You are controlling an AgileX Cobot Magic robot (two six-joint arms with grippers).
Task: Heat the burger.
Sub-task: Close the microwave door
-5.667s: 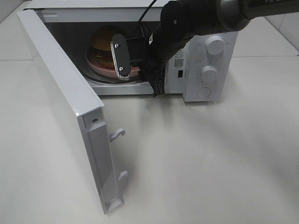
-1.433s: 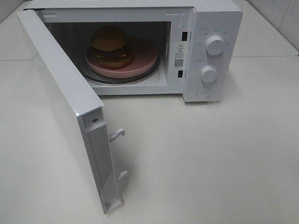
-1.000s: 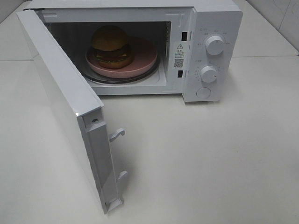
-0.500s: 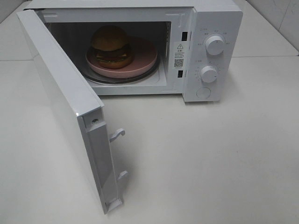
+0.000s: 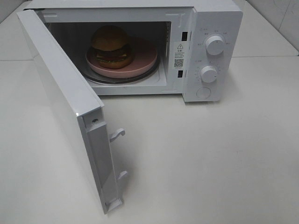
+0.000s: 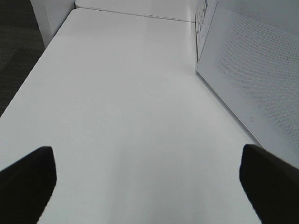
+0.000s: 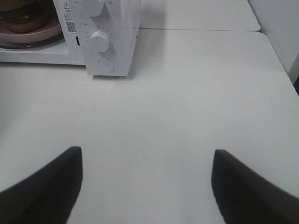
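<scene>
Golden-brown and glossy, the burger (image 5: 110, 45) sits on a pink plate (image 5: 144, 59) inside the microwave (image 5: 212, 23), whose door (image 5: 60, 93) stands wide open. From the left wrist, the left gripper (image 6: 147, 186) hangs released, its fingers spread over the table (image 6: 117, 93) beside the door's outer face. From the right wrist, the right gripper (image 7: 145, 186), spread and empty, hovers well apart from the burger, which lies in the cavity beyond the lower dial (image 7: 99, 41).
</scene>
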